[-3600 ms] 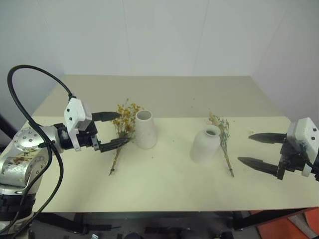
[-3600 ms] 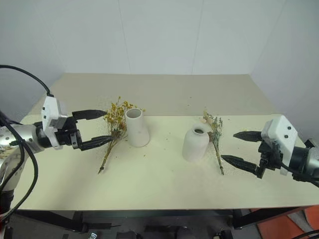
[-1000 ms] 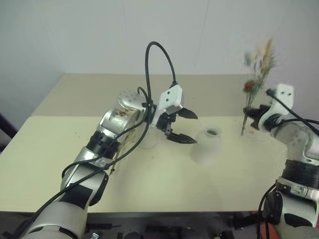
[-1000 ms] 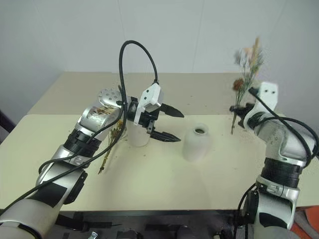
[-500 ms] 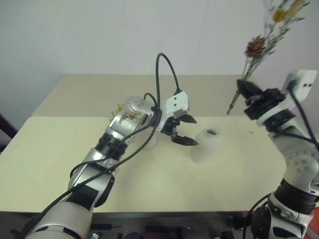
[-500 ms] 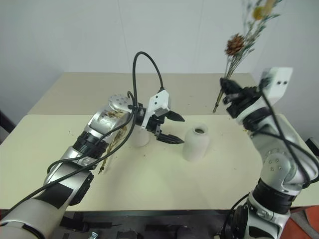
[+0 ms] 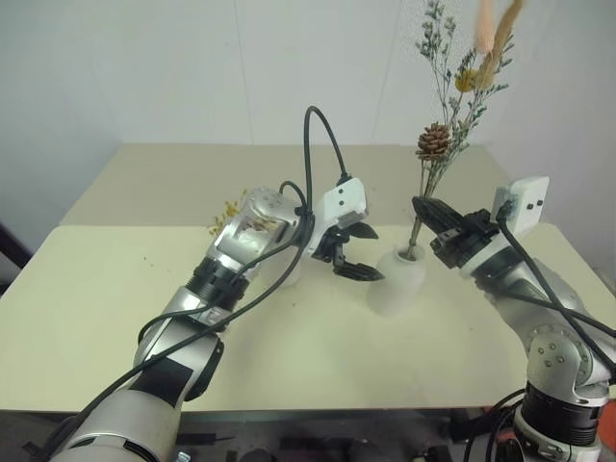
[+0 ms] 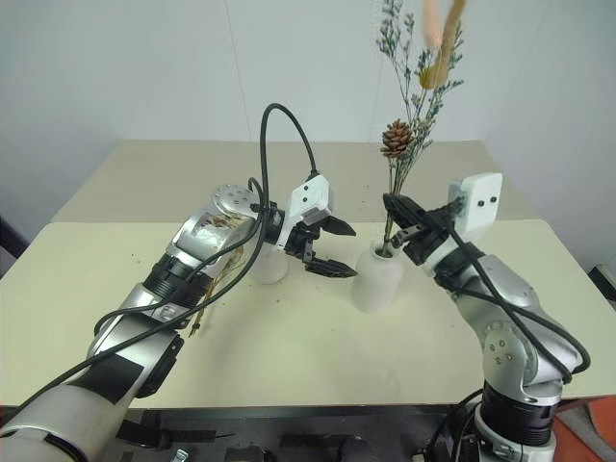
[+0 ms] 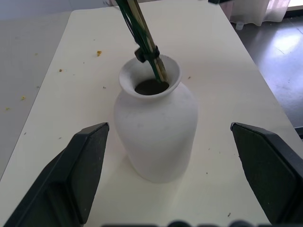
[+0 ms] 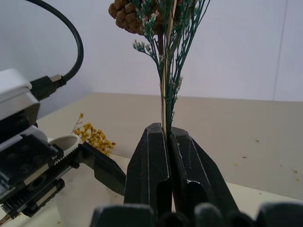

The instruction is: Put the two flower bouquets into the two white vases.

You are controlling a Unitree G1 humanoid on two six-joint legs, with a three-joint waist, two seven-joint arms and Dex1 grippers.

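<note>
Lying at about 9 o'clock on the table [image 7: 87, 289], the yellow-orange bouquet [image 7: 227, 206] peeks out behind the left arm, beside the tapered vase [image 8: 268, 267]. Left gripper [image 7: 361, 252] hangs spread wide, flanking the squat vase [image 9: 155, 134] at centre without touching it. At 3 o'clock, the right gripper [image 8: 397, 219] is clamped on the pinecone sprig bunch [image 7: 435, 141], upright, stem ends inside that vase's mouth per the left wrist view. No readable writing anywhere.
</note>
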